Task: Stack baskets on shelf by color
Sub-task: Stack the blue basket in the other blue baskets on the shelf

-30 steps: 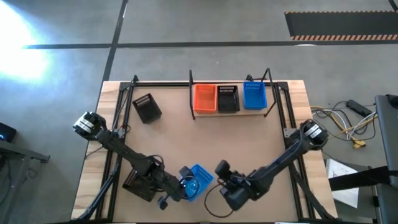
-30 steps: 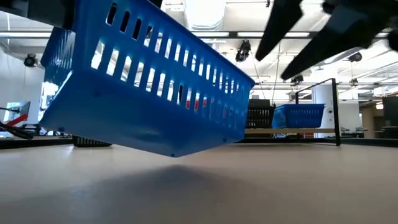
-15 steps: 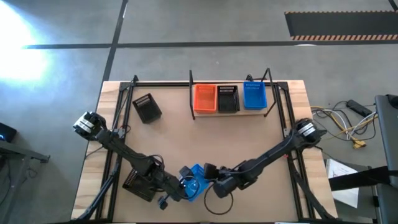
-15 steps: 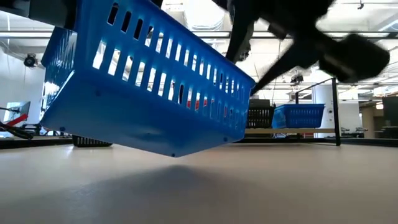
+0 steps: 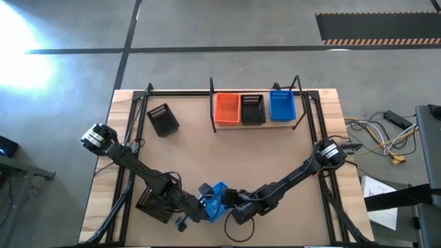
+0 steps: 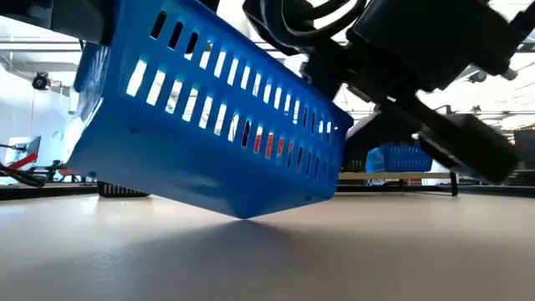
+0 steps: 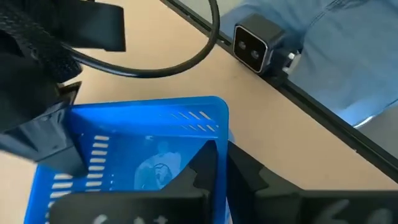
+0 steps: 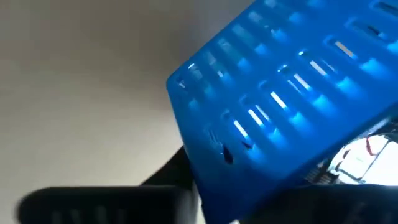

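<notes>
Baskets first: my left gripper [image 5: 205, 207] clamps the wall of a blue basket [image 5: 219, 195], holding it tilted above the table [image 5: 186, 148]. My right gripper [image 5: 231, 201] is pressed against its other side; whether those fingers are spread, I cannot tell. Far ahead, the shelf [image 5: 253, 122] carries orange [image 5: 227, 108], black and blue stacks.

Grey polished concrete floor [image 5: 207, 27] with dark seam lines, black-and-orange hazard-striped mat [image 5: 377, 27], bright glare patch [image 5: 24, 31], loose cables [image 5: 386, 141], white ceiling with strip lights [image 6: 276, 17] beyond.
</notes>
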Robot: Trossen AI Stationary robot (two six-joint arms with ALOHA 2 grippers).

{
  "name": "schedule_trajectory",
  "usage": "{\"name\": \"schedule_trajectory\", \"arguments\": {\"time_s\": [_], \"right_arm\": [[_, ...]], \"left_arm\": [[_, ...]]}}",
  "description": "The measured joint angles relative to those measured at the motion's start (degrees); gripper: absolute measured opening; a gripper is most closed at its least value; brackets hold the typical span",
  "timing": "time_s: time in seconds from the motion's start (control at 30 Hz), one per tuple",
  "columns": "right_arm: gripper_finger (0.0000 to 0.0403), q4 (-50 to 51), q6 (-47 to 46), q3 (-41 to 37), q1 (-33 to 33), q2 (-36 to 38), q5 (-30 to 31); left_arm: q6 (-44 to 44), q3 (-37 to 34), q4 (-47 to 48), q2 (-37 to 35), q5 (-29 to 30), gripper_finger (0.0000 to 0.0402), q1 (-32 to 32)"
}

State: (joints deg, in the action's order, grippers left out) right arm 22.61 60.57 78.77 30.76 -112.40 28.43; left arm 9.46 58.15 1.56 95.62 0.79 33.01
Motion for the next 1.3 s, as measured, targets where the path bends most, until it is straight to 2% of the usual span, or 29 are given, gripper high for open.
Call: {"name": "schedule_trajectory", "arguments": {"time_s": [0.1, 0.27, 0.47, 0.57, 0.7, 0.8, 0.87, 1.0, 1.1, 1.3], "right_arm": [[0.0019, 0.6, -4.2, 0.3, 0.7, 0.2, -0.4], [0.0015, 5.2, -11.6, 1.5, 2.6, 0.5, -0.6], [0.0012, 12.6, -24.1, 4.0, 4.7, 0.6, -2.0], [0.0010, 17.5, -30.6, 6.7, 5.3, 0.5, -4.2], [0.0008, 26.8, -45.0, 12.9, 5.6, 0.5, -5.4], [0.0007, 41.8, -55.9, 19.0, 5.2, 0.5, -5.5], [0.0008, 51.6, -62.9, 22.6, 4.1, 1.3, -5.1], [0.0008, 67.1, -71.9, 25.4, 0.3, 5.9, -1.9], [0.0008, 65.6, -72.5, 22.2, -5.2, 12.8, 1.0], [0.0008, 64.1, -68.4, 13.2, -27.6, 26.4, 1.9]], "left_arm": [[0.5, 0.0, 0.5, -0.5, 0.7, 0.0023, -0.3], [0.6, 0.2, 1.3, -2.6, 1.4, 0.0107, -2.2], [9.5, 1.3, 3.6, -7.7, 5.2, 0.0204, -3.8], [13.5, 1.6, 4.3, -11.4, 14.8, 0.0224, -3.8], [13.8, 0.1, 5.5, -15.8, 33.8, 0.0228, -2.9], [9.3, -1.6, 6.5, -18.9, 45.4, 0.0228, -1.8], [4.8, -3.3, 6.3, -20.3, 48.3, 0.0228, -1.6], [-5.6, -8.7, 6.2, -21.6, 48.7, 0.0228, -1.3], [-13.1, -12.9, 4.3, -21.0, 48.7, 0.0228, -1.0], [-17.9, -22.0, -14.8, -16.5, 48.5, 0.0228, -0.5]]}}
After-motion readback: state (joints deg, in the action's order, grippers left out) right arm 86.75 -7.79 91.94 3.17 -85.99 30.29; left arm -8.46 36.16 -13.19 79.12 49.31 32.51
